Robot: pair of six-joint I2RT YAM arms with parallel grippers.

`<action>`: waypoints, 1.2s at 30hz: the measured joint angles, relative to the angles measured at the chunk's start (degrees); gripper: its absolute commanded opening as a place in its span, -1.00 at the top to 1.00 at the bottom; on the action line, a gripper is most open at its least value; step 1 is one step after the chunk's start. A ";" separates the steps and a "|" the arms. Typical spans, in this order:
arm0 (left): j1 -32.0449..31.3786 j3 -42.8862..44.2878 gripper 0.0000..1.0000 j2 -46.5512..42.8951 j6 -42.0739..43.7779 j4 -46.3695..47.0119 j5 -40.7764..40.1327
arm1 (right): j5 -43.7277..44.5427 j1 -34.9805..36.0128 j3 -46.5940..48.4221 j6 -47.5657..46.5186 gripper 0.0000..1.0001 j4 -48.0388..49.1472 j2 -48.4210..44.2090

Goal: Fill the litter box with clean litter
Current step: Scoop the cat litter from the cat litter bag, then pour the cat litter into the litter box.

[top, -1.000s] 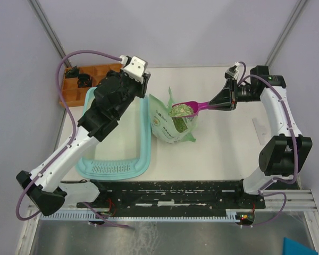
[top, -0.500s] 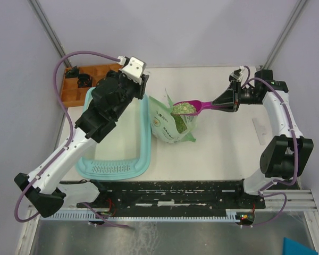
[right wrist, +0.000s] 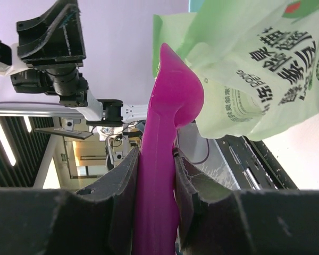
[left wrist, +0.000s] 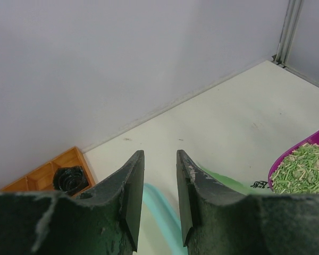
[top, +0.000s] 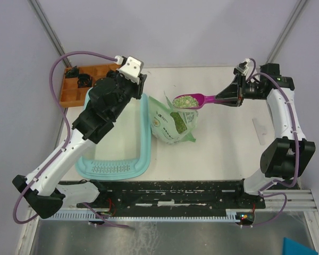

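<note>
The light-teal litter box lies at the left of the table, its grate end toward me, partly hidden under my left arm. My right gripper is shut on the handle of a magenta scoop heaped with green litter pellets, held in the air above the open pale green bag. The scoop runs between the right fingers. My left gripper is open and empty above the box's far rim; the loaded scoop shows at its right.
An orange compartment tray with black parts stands at the far left corner, also in the left wrist view. A white flat piece lies at the right near my right arm. The back wall stands close behind.
My right gripper has lifted the filled scoop up out of the bag and drawn it slightly back and right. My left arm has shifted a little to the left.
</note>
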 measured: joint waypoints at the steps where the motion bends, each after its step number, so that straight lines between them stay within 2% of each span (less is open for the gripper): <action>1: 0.00 0.00 0.25 -0.11 -0.02 -0.09 -0.17 | -0.17 0.00 0.92 0.20 0.96 0.00 0.00; 6: 0.00 0.00 0.25 -1.03 -0.13 -1.40 -1.49 | -0.57 0.00 5.07 2.56 0.96 0.52 0.02; 11: 0.00 0.00 0.25 -2.16 -0.20 -1.73 -2.78 | -0.74 0.31 6.69 7.93 0.96 5.03 0.07; 15: 0.00 0.00 0.25 -2.51 -0.22 -1.77 -3.61 | -0.68 1.66 6.54 17.05 0.97 13.62 0.09; 21: 0.00 0.26 0.25 -2.58 -0.28 -3.10 -4.79 | -0.66 5.18 2.97 36.70 0.97 36.52 0.07; 24: 0.00 0.33 0.25 -2.93 -0.28 -4.02 -5.73 | -0.66 6.84 2.89 42.40 0.97 43.04 0.33; 36: 0.00 0.33 0.10 -6.82 -0.28 -4.94 -11.43 | -0.68 12.94 4.00 55.56 0.96 58.25 3.85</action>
